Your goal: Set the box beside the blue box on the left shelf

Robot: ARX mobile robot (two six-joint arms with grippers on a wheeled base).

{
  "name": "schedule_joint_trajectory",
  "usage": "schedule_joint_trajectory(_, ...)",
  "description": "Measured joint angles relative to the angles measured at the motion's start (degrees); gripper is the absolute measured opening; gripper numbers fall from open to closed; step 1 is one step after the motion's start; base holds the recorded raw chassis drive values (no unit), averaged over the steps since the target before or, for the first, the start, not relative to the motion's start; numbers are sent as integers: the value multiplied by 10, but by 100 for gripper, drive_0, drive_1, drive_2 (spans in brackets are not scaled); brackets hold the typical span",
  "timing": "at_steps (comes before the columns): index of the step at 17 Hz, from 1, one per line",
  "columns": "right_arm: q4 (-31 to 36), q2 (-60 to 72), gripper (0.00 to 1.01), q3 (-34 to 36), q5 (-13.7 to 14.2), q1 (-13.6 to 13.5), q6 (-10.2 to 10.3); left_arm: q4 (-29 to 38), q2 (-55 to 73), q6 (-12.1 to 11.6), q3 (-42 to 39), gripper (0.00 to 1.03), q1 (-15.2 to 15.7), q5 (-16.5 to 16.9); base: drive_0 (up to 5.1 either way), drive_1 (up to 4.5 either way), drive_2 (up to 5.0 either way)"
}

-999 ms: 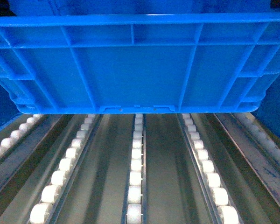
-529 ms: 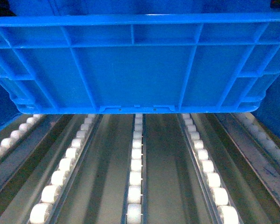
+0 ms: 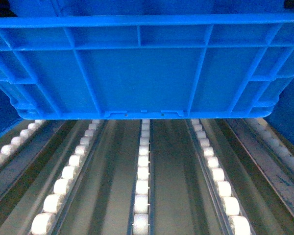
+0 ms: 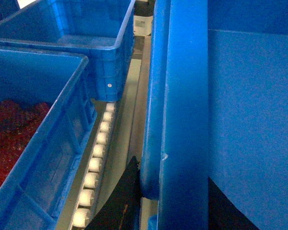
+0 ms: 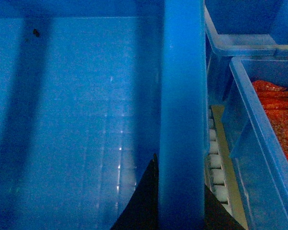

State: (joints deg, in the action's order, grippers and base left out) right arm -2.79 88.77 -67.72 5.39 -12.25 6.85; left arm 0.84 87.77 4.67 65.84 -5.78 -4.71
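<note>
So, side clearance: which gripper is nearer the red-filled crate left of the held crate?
Left. The left gripper clamps the held crate's left rim, one roller rail from the red-filled crate; the right gripper clamps the opposite rim.

We can read no text, label, brand or number anywhere: the box [image 3: 142, 73] shows only plain ribbed plastic, the left shelf [image 3: 143, 186] only bare rails and rollers, and a pale patch beyond the neighbouring crate [image 4: 81, 43] is too blurred to read

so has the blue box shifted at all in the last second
No. In the head view the box keeps its bottom edge at the same spot over the left shelf rollers.
</note>
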Motion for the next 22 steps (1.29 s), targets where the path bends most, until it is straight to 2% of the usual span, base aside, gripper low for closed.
schedule_joint_trajectory(6,0,0,8,0,0,0,0,0,0,0,0,19,0,0,0,0,0)
schedule_joint_trajectory(7,137,-5,8,48,81,-17,-30,122,-2,-16,-51,18,-7,-10,0,0,0)
schedule_joint_trajectory(10,110,-18,8,44,77,-20,-28,111,-7,-13,-48,18,-7,-12,0,0,0)
schedule_joint_trajectory(13,64,-28,8,33,56,-19,-22,91,-14,-5,-47,18,-7,-5,0,0,0)
schedule_joint_trajectory(14,23,-31,8,26,32,-12,-19,64,-17,-2,-47,18,-7,1,0,0,0)
schedule_joint_trajectory(15,-36,-24,8,16,-8,4,-5,29,-17,-2,-47,18,-7,13,0,0,0)
schedule_joint_trajectory(17,-85,0,8,18,-48,20,24,-19,-12,-4,-48,18,-11,22,0,0,0)
schedule_joint_trajectory(22,-82,47,8,62,-71,22,68,-28,25,-13,-74,18,-11,28,0,0,0)
